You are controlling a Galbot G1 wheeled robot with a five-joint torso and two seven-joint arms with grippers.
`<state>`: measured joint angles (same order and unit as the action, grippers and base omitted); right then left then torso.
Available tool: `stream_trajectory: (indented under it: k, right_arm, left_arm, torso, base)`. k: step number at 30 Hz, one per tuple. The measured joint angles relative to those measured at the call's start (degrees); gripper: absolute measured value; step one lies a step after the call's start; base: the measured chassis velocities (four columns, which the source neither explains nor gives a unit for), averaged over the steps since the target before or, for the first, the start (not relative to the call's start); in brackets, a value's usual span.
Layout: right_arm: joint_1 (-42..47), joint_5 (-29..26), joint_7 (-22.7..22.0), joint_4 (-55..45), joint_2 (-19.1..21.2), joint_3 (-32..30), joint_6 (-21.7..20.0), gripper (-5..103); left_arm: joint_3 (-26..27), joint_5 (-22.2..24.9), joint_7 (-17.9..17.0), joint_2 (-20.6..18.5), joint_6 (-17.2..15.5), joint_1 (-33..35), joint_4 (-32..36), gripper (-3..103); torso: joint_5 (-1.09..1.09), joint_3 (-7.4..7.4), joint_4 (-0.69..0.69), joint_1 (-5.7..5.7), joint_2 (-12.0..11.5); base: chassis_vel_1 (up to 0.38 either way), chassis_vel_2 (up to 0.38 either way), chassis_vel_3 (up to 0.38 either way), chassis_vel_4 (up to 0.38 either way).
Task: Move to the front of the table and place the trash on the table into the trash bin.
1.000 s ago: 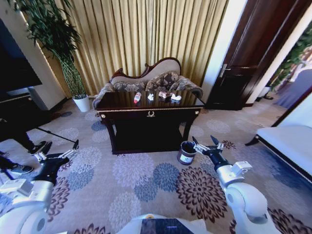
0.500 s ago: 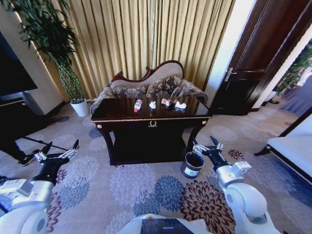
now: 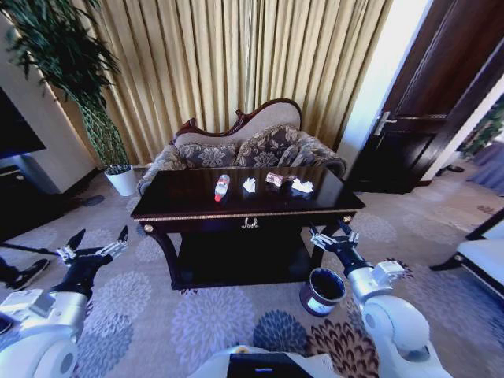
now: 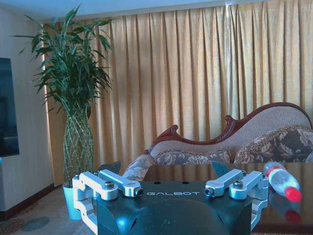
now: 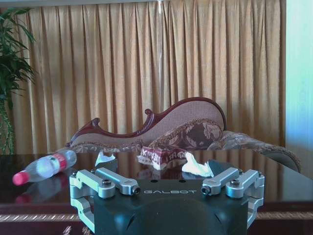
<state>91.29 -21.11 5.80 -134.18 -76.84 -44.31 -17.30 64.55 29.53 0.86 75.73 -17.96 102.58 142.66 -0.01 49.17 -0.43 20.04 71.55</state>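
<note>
The robot is facing the tabletop (image 3: 197,206) from the front, both arms carried low and forward, seemingly so they are standing ready. The left pincer (image 3: 98,242) is hanging wide and empty off the table's left corner; the right pincer (image 3: 332,234) is gaping empty by the right leg, above the trash bin (image 3: 323,290) on the carpet. The bottle (image 3: 222,187), two crumpled papers (image 3: 250,185) and the wrapper (image 3: 274,179) are lying in a row toward the far edge, beyond either pincer.
</note>
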Motion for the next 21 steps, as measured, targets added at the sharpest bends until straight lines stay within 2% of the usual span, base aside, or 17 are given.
stream_trajectory:
  k: [14, 21]
  right_arm:
    - [0.0, 0.2, -0.9, 0.4, 0.2, 0.8, 1.1, 100]
    - [-0.6, -2.7, -3.8, 1.0, 1.7, 1.2, -1.8, 100]
  left_arm:
    - [0.0, 0.3, 0.1, 0.3, 0.0, 0.1, 0.3, 100]
    - [0.2, 0.4, 0.0, 0.7, 0.1, 0.6, 0.5, 100]
  torso:
    - [0.02, 0.01, -0.01, 0.02, 0.0]
    - [0.01, 0.01, 0.0, 0.02, 0.0]
  base:
    - [-0.263, 0.27, 0.264, -0.267]
    - [-0.062, 0.092, 0.065, -0.081]
